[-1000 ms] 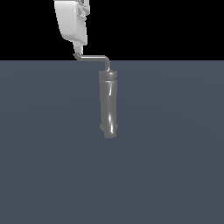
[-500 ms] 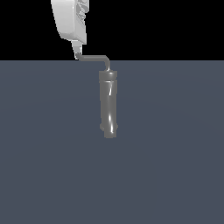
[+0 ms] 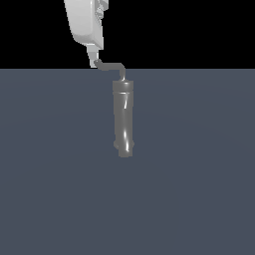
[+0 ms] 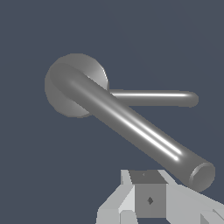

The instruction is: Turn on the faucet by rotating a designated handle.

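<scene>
In the wrist view the gripper (image 4: pixel 151 199) sits closest, just beside the free end of the handle (image 4: pixel 131 124) — whether its fingers are apart or together cannot be told. The handle runs back to the faucet (image 4: pixel 89 70), seen end-on. In the exterior view the faucet (image 3: pixel 123 117) stands upright on the grey floor (image 3: pixel 199 189), gripper (image 3: pixel 93 61) at the handle's (image 3: pixel 112 66) tip, toward the exterior view's left.
</scene>
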Controlling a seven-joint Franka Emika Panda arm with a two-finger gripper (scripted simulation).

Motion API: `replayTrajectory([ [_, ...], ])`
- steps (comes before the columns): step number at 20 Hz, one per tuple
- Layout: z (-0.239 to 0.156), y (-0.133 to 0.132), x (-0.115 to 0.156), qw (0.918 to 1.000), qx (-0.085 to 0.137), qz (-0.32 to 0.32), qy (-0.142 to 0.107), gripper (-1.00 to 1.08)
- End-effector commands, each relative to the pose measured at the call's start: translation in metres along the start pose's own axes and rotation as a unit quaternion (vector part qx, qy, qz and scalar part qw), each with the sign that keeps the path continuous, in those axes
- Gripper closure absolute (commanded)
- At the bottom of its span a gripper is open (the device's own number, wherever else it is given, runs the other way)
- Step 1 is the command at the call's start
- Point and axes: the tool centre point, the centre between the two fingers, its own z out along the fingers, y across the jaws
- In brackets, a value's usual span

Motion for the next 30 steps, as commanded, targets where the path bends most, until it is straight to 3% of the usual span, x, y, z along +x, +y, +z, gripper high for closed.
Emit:
replayTrajectory([
  [1,0.0,0.01,0.012,1.0,-0.003,0.005,0.001,1.08],
  [8,0.0,0.031,0.028,1.0,-0.004,0.005,0.001,1.08],
  [10,0.0,0.026,0.02,1.0,-0.002,0.0,0.001,1.08],
  [23,-0.001,0.037,0.107,1.0,-0.004,0.005,0.001,1.08],
  [24,-0.001,0.037,0.107,1.0,-0.004,0.005,0.001,1.08],
  [25,0.0,0.035,0.077,0.9998,-0.004,-0.017,0.0,1.08],
  [30,0.0,0.024,0.096,0.9999,-0.004,-0.012,0.0,1.08],
])
